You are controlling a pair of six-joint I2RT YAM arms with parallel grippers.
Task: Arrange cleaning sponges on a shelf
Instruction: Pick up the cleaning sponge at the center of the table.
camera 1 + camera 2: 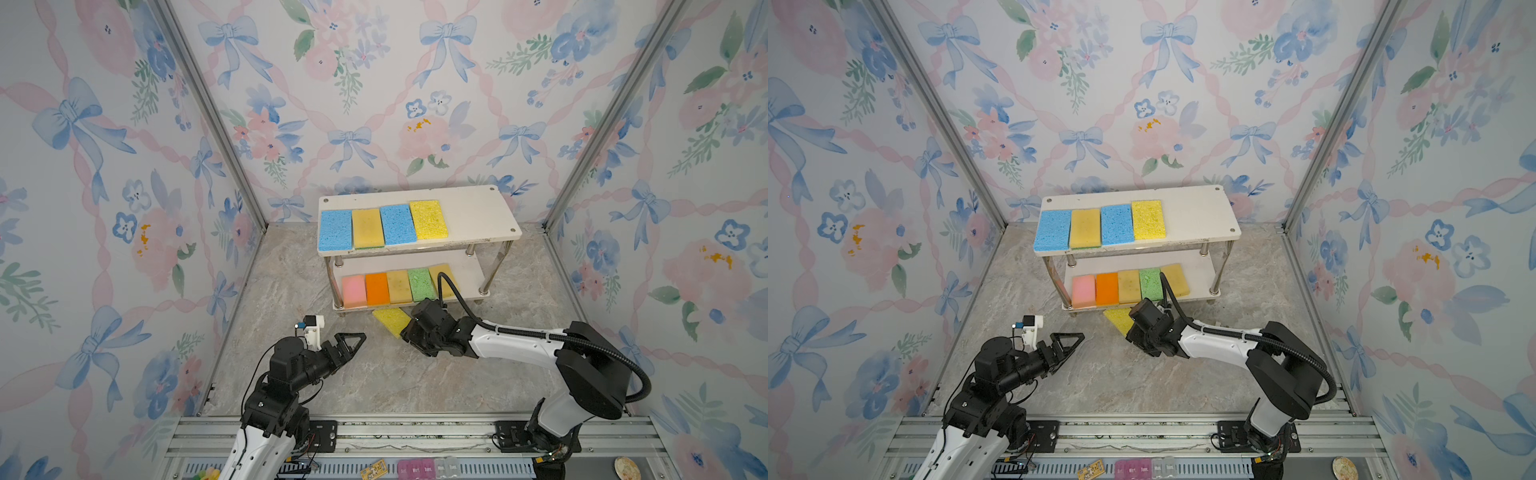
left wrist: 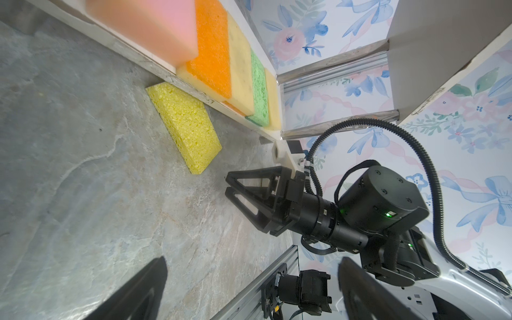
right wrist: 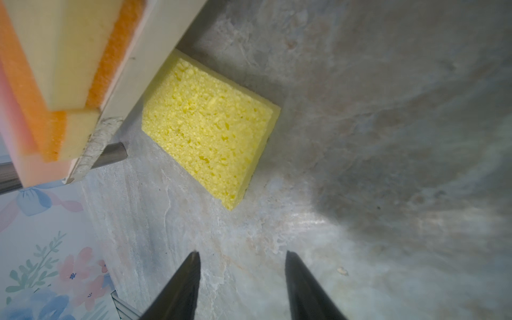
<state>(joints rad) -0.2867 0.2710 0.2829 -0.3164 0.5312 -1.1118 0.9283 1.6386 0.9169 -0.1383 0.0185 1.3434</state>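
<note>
The shelf (image 1: 478, 216) (image 1: 1200, 216) stands at the back. Its top board carries a blue, a mustard, a blue and a bright yellow sponge (image 1: 428, 219) in a row. On the lower board lie pink (image 1: 354, 291), orange, mustard, green (image 1: 420, 284) and mustard sponges. One bright yellow sponge (image 1: 390, 319) (image 1: 1119, 318) (image 2: 185, 124) (image 3: 207, 133) lies on the floor, one end tucked under the lower board. My right gripper (image 2: 227, 183) (image 3: 242, 253) hovers just short of it, open, nothing between its fingers. My left gripper (image 1: 357, 338) (image 2: 252, 261) is wide open and empty, further left.
Shiny metal legs (image 1: 494, 266) hold the shelf's boards. The right arm's black cable (image 1: 453, 295) arcs in front of the lower tier. An aluminium rail (image 1: 415, 432) runs along the front edge. Wallpapered walls close in the marble-patterned floor (image 1: 374, 374) on three sides.
</note>
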